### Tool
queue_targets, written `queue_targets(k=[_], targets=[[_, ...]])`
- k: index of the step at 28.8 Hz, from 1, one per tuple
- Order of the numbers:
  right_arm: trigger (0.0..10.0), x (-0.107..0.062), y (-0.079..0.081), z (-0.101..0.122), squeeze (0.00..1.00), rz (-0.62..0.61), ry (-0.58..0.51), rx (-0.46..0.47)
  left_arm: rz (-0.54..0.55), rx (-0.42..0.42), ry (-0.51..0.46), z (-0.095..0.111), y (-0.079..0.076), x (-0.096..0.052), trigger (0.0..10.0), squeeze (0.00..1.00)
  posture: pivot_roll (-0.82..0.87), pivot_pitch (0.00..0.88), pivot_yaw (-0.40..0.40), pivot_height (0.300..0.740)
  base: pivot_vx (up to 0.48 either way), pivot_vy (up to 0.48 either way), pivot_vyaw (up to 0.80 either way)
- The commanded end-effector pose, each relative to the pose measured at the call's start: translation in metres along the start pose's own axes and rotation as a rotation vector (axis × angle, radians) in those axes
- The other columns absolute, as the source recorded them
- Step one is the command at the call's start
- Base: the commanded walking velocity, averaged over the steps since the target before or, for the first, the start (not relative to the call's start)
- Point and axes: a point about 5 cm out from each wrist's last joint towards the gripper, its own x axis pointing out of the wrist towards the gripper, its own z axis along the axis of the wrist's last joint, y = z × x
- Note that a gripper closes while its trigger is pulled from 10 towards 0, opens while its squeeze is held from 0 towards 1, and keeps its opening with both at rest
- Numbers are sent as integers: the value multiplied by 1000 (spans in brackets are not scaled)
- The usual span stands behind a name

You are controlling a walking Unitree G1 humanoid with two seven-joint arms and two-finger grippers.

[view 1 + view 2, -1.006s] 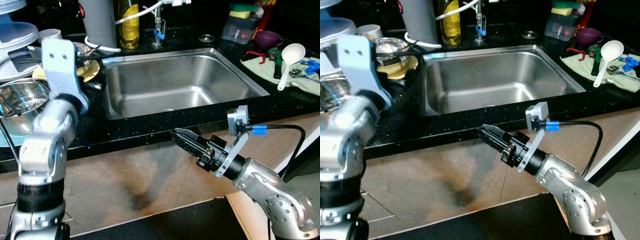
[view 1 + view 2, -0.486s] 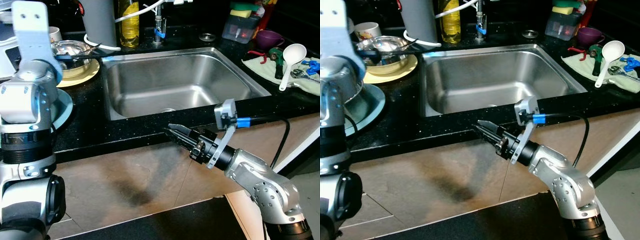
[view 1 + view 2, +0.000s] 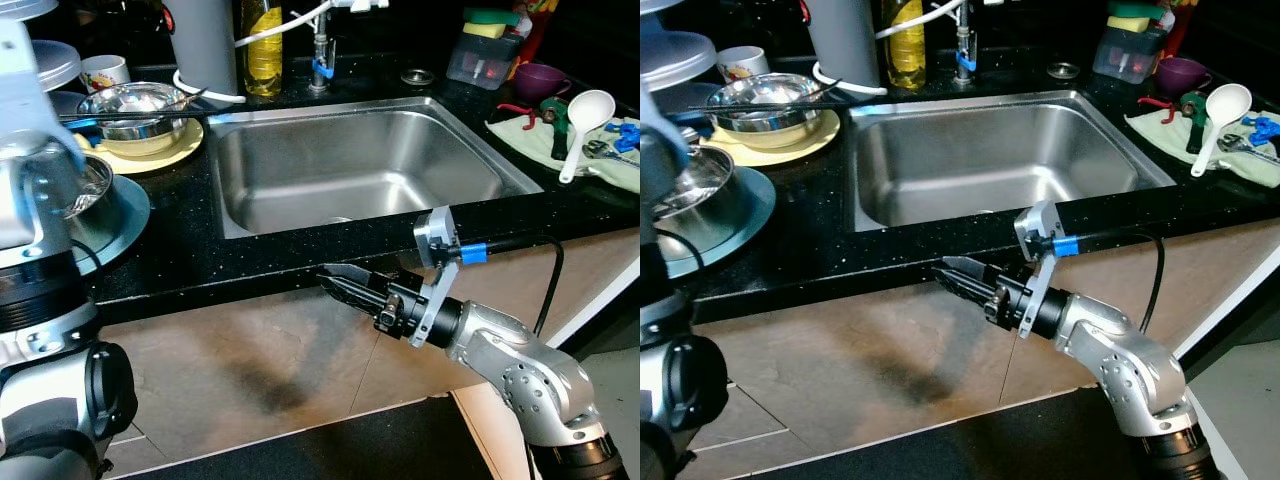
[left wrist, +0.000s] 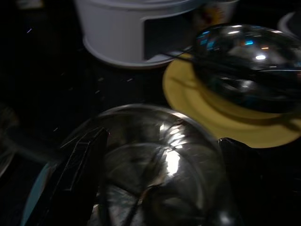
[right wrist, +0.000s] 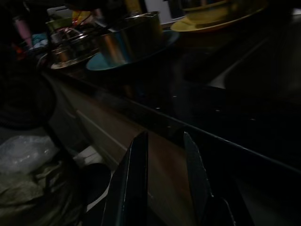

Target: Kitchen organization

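Left wrist view is looking down onto a round stainless steel bowl (image 4: 160, 165), which is sitting on a round blue plate (image 3: 125, 205) on the black speckled countertop (image 3: 180, 250), left of the rectangular stainless steel sink (image 3: 350, 165). The left gripper (image 4: 160, 174) is hovering over this bowl with its two black fingers (image 4: 77, 174) spread wide, one at each side of the rim. A second steel bowl (image 3: 135, 105) is resting on a yellow plate (image 3: 150, 158) just behind, beside a white cylindrical appliance (image 4: 136, 28).

Compared with one second ago, the left arm is standing further left, exposing the blue plate and both bowls.

The right gripper (image 3: 335, 280) is pointing left, below the counter edge in front of the sink. Its fingers are slightly parted and gripping nothing. It is sitting further left than before.

A white plastic ladle (image 3: 580, 125) is lying on a green cloth (image 3: 540, 140) to the right.
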Motion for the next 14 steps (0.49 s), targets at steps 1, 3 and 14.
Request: queue_targets(k=[1,3,14], targets=[[10000,1,0,-2,0,21,24,-10,47,3,24,-2,12,2,10000,0,-21,145,-44,740,0,0,0],[10000,3,-1,-3,0,39,32,-13,56,9,56,-11,16,5,10000,0,-16,147,-45,740,0,0,0],[10000,5,-3,-5,0,37,37,-26,18,53,134,-32,13,15,10000,0,-11,149,-36,740,0,0,0]])
